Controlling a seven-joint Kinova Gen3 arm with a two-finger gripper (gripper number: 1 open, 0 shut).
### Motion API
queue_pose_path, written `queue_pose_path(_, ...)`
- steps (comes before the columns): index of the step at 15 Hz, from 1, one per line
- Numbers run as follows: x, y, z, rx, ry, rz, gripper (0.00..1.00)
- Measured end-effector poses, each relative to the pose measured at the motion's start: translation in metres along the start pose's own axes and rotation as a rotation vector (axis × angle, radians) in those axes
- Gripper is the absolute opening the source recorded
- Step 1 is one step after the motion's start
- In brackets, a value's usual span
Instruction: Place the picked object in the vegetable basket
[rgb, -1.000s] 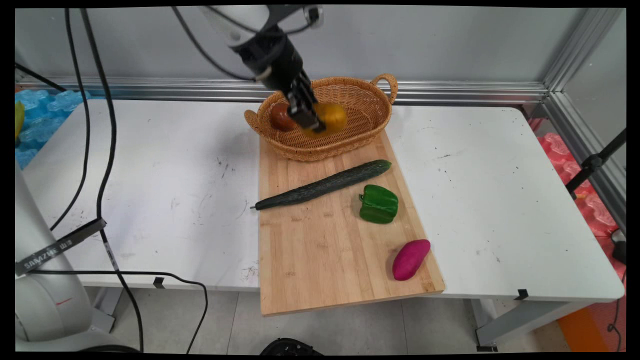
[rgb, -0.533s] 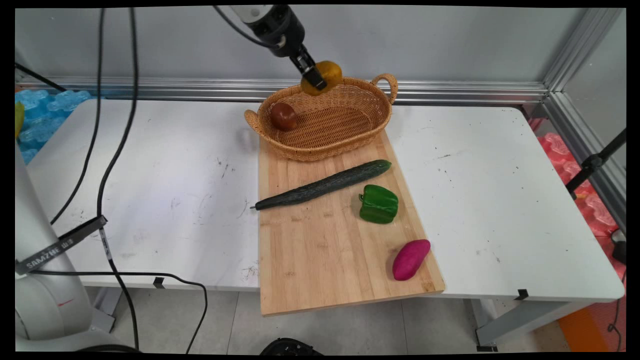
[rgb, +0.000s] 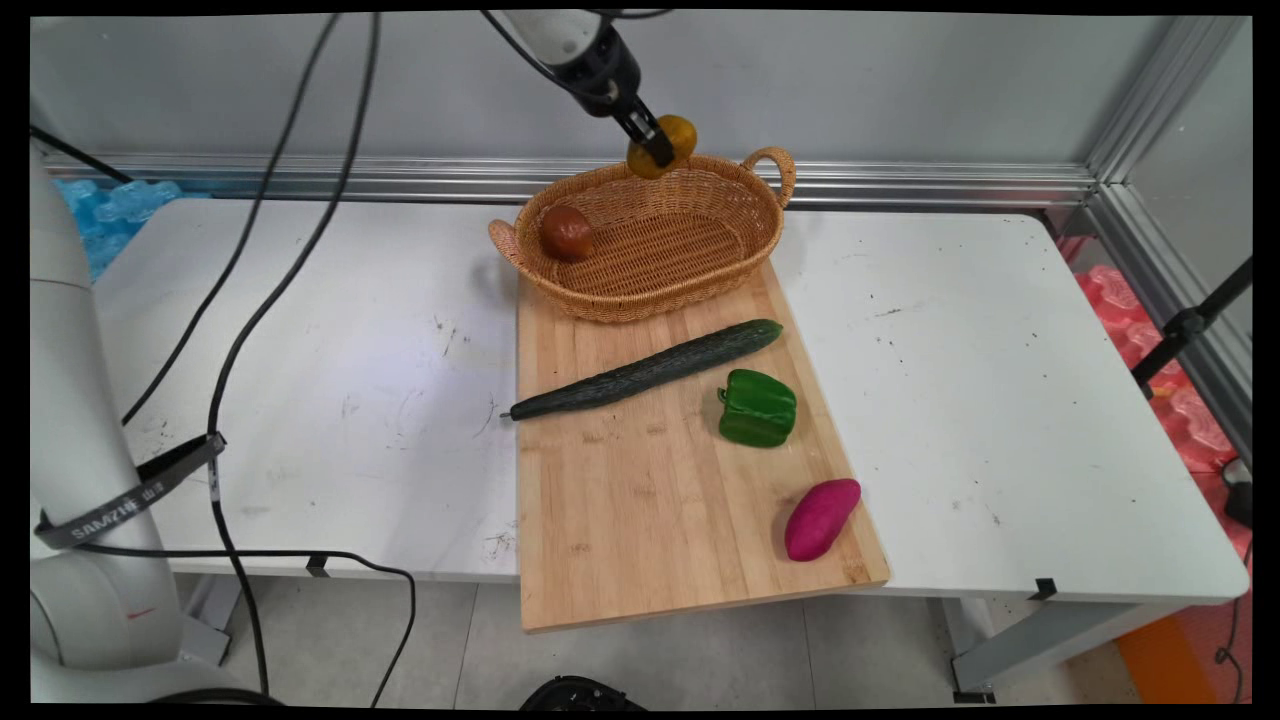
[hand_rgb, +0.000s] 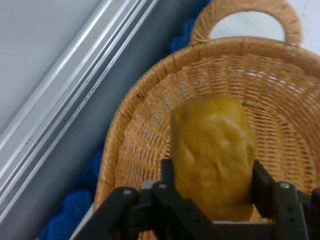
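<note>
Below the claw and toward the camera, the white table (rgb: 980, 400) carries a wooden cutting board (rgb: 640, 500) that juts past the table's near edge. On the board's far end, directly beneath the claw, sits an oval wicker basket (rgb: 690, 290), whose handles and deep walls keep round produce from rolling off. The claw (rgb: 660, 152) hangs above the basket's far rim, closed on a yellow bell pepper (rgb: 680, 135); the hand view shows its two fingers pressing the pepper's (hand_rgb: 212, 160) opposite sides, so the pepper is lifted clear of the weave with the basket (hand_rgb: 150, 125) spread under it.

Farther from the claw, nearer the camera, a long dark cucumber (rgb: 650, 370) lies diagonally across the board. Just beyond its right end from the claw rests a green bell pepper (rgb: 757, 407), and at the board's near right corner, well apart from the claw, a purple sweet potato (rgb: 822, 518). Inside the basket, down and left of the claw, a small reddish-brown fruit, perhaps a tomato (rgb: 567, 232), lies against the wall.
</note>
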Motion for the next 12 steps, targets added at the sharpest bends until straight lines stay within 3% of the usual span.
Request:
queue_pose_path(4, 0.007, -0.006, 0.045, -0.002, -0.019, 0.003, 0.0)
queue_pose_path(12, 0.012, -0.011, 0.102, -0.03, -0.068, 0.032, 0.0)
